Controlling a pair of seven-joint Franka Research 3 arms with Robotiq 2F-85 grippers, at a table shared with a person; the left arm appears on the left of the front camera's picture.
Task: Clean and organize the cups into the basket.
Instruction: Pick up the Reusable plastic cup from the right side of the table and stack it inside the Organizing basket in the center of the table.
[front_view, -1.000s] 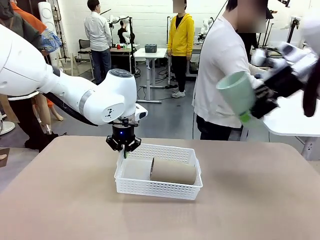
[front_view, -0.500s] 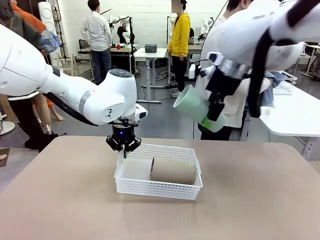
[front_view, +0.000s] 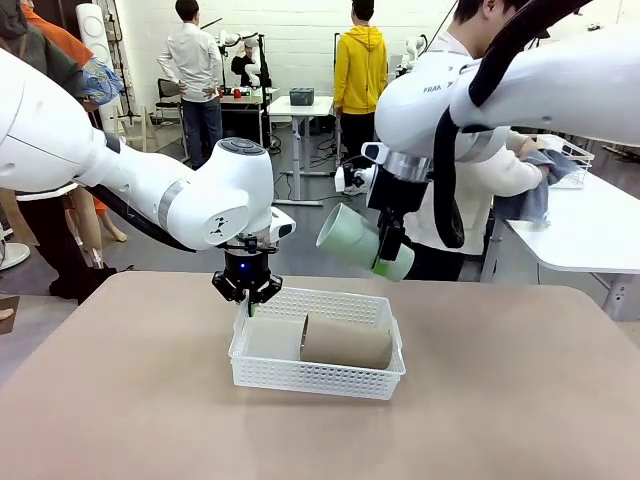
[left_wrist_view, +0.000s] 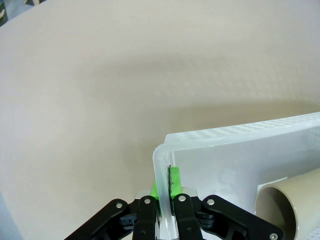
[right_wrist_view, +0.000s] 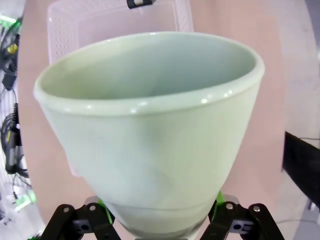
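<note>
The front view shows both arms. The left gripper (front_view: 248, 300) comes down on the basket's (front_view: 320, 381) 10 o'clock corner, and the right gripper (front_view: 389, 257) hangs in the air at the basket's 12 to 1 o'clock with the mint cup (front_view: 350, 238) in it. The basket stands on the table (front_view: 500, 400), near the middle of it.

The left wrist view adds what the front view hides. The green pads (left_wrist_view: 174, 179) are closed on the basket's (left_wrist_view: 225, 142) short wall just beside a corner, one pad inside and one outside. The tan cup's (left_wrist_view: 287, 205) open mouth faces that wall.

In the right wrist view the fingers grip the mint cup (right_wrist_view: 150, 150) at its narrow base, and its wide mouth opens up toward the camera, with the basket (right_wrist_view: 115, 20) beyond, at 12 o'clock.

In the front view the mint cup is tilted, with its long axis running 10 to 4 o'clock: mouth up at 10, base down at 4 in the right gripper. It is clear of the basket.

The tan cup (front_view: 345, 343) lies on its side in the basket's right half. Its long axis runs 9 to 3 o'clock, and the wider mouth end is at 9.
</note>
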